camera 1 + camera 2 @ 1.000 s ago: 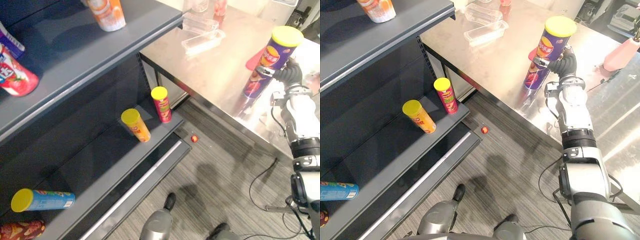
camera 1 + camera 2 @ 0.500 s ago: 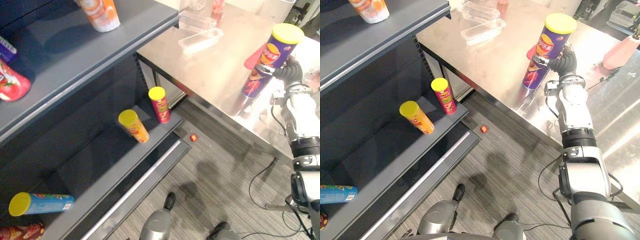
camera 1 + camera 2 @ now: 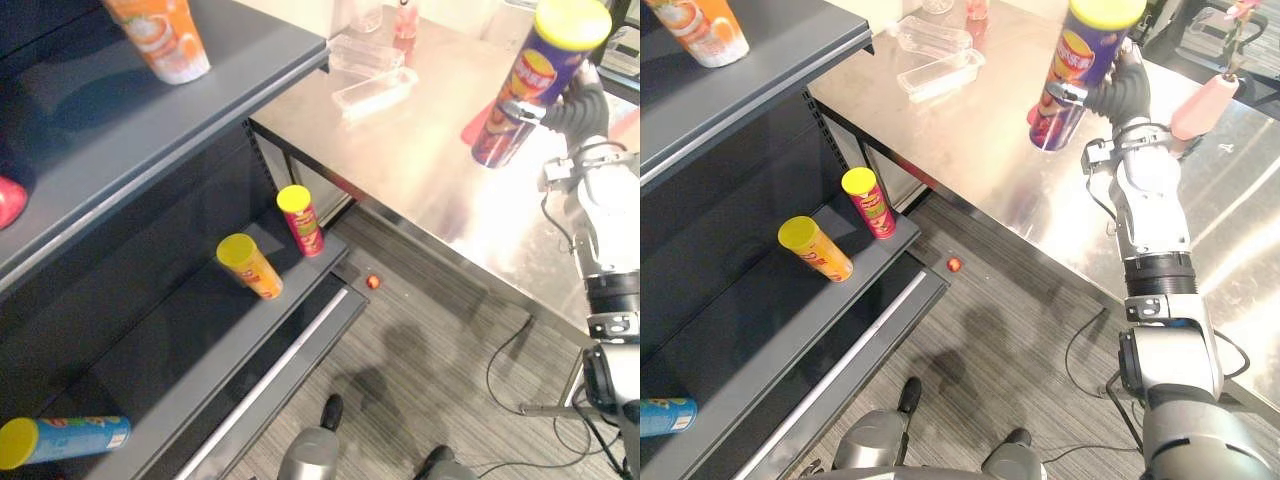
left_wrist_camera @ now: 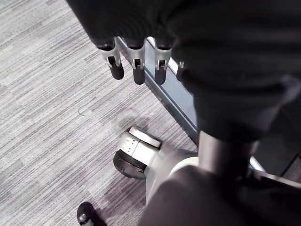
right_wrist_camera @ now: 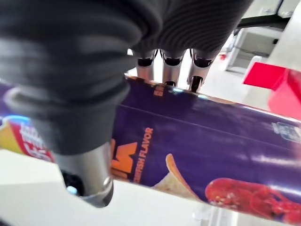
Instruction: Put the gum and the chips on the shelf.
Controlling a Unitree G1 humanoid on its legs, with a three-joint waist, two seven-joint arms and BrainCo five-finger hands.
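Observation:
A tall purple chips can (image 3: 528, 82) with a yellow lid hangs tilted just above the steel table (image 3: 420, 170), at its right part. My right hand (image 3: 1122, 88) is shut on it from the right side. In the right wrist view its fingers (image 5: 171, 59) wrap over the purple can (image 5: 211, 155) and the thumb presses the near side. My left hand (image 4: 136, 66) hangs over the grey carpet with its fingers straight and nothing in them. The dark grey shelf (image 3: 200, 330) stands to the left.
On the lower shelf board stand a yellow-lidded orange can (image 3: 250, 267) and a red can (image 3: 300, 220); a blue can (image 3: 60, 440) lies further left. An orange cup (image 3: 160, 40) stands on the upper board. Clear trays (image 3: 375, 92) lie on the table, a pink bottle (image 3: 1200, 105) stands by my arm, and a small red ball (image 3: 373, 282) lies on the floor.
My right hand has raised the purple can off the table and tipped it. The camera has shifted, so the shelf shows further left.

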